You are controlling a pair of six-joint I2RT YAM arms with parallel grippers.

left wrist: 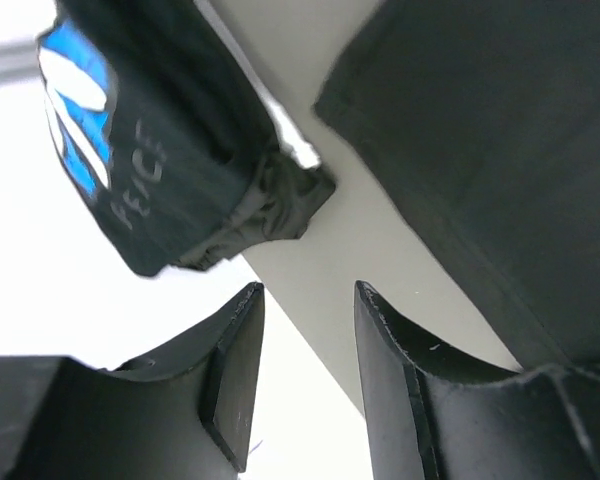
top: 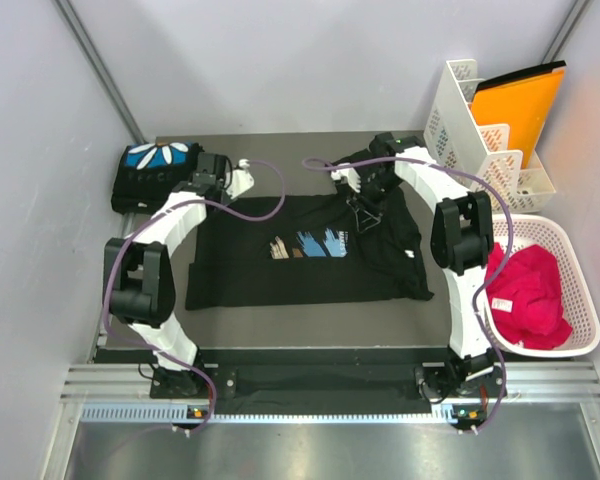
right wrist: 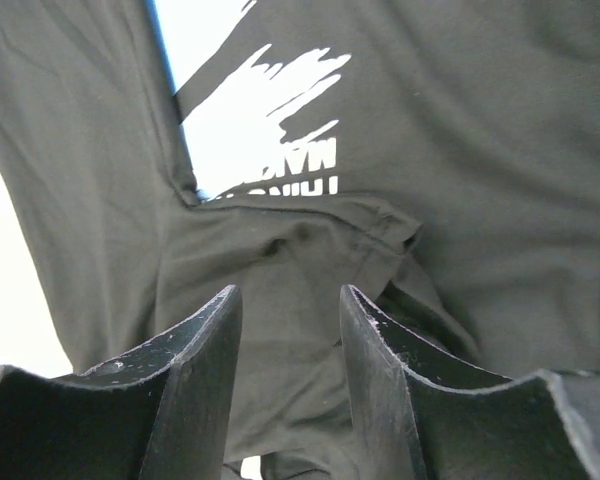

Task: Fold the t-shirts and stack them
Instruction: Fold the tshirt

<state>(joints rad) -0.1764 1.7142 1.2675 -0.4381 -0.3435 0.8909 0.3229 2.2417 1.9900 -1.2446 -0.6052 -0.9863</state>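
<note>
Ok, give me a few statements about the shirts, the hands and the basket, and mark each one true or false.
1. The folded petal-print t-shirt lies at the far left corner of the table. True.
2. The left hand is clamped on that folded shirt. False: its jaws are apart with nothing between them, beside the shirt.
3. The brush-stroke t-shirt lies flat in the middle of the table. True.
4. The white basket on the right is empty. False: it holds red cloth.
5. The right hand is over the brush-stroke t-shirt with its jaws apart. True.

Grey table [top: 310,320] bears a spread t-shirt [top: 270,280] and a folded t-shirt [top: 150,175].
</note>
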